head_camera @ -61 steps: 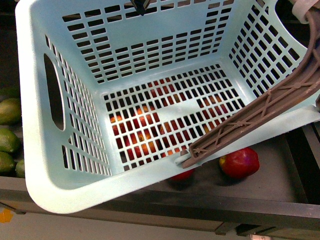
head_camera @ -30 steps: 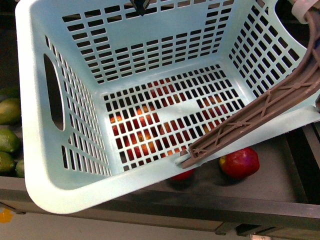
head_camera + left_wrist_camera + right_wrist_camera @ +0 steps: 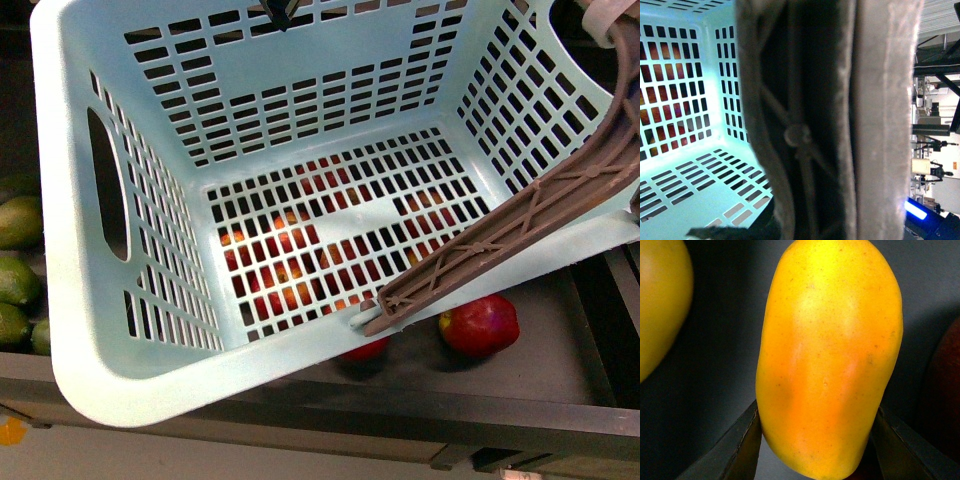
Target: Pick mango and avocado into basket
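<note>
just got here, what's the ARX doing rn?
The right gripper has the mango between its fingers, pressed against both sides; it isn't in the basket yet. The left wrist view is filled by the basket handle, with a dark fingertip of the left gripper at the bottom edge. The basket is tilted and empty; avocados lie outside on its left.

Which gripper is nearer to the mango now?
Right gripper: fingers against both sides of the mango. Left gripper: by the basket handle, no mango in its view.

Right claw, two black wedge-shaped fingers, ribbed matte faces, paler edges
</note>
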You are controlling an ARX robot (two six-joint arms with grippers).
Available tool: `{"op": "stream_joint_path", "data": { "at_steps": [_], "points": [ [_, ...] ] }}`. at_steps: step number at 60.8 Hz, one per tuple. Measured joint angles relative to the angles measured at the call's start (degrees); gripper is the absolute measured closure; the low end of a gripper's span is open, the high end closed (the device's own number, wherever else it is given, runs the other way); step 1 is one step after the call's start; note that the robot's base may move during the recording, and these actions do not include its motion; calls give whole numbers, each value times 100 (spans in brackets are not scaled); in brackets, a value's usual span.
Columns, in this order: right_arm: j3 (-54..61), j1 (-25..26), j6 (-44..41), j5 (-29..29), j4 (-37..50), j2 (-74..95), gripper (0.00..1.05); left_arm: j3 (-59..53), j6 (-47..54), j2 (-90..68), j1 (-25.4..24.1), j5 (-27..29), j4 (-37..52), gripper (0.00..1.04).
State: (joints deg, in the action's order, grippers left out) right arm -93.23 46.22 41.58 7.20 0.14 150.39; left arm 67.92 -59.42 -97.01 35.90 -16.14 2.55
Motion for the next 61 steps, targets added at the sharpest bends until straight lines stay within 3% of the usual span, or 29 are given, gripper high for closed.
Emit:
{"op": "stream_joint_path", "data": {
  "at_steps": [25,46,61],
  "points": [
    [435,55,-387,-544,544,-879,51,0,2,0,0,-2,0,91],
    [2920,-363,-1757,-1679,1869,-3289,51,0,2,0,0,-13,0,91],
    [4588,-1051,-2514,-2354,1950,-5552,51,0,2,0,0,-2,0,91]
  ]
}}
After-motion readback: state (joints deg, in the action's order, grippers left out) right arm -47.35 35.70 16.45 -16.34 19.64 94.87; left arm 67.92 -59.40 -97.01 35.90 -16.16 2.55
